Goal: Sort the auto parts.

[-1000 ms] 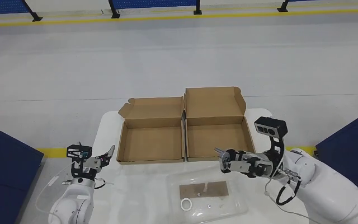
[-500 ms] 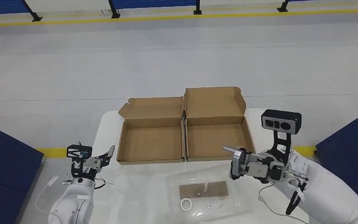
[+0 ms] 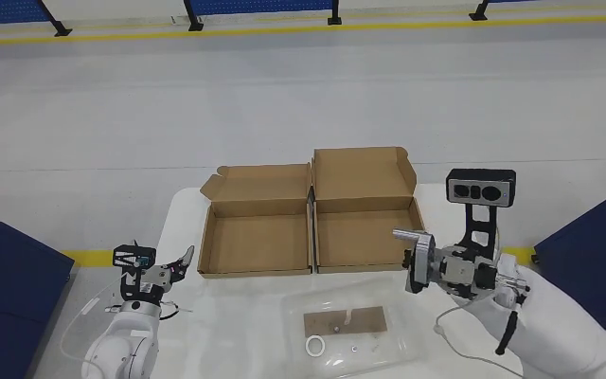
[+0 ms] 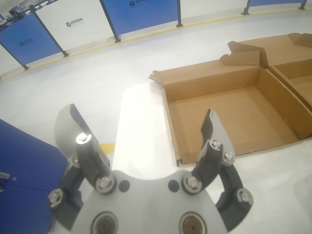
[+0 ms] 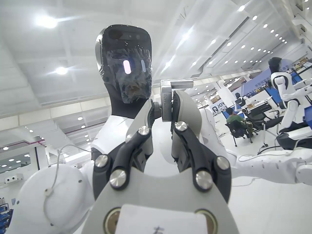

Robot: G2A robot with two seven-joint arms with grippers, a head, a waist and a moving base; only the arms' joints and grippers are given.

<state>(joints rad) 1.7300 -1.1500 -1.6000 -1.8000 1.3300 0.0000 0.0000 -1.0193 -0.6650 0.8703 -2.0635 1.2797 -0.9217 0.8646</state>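
Since a second ago the right arm (image 3: 464, 275) has been drawn back from mid-worktop and turned wrist-up, its jaws closed on one metal part (image 5: 168, 96) held just off the right box (image 3: 365, 237) near its front corner. The left arm (image 3: 128, 332) has been kept at the left edge of the worktop (image 3: 237, 303), jaws spread and empty. Two open boxes, the left box (image 3: 254, 242) touching the right, are set at the far side, and one clear tray (image 3: 398, 346) with one white ring (image 3: 314, 347) lies nearest, bare worktop between
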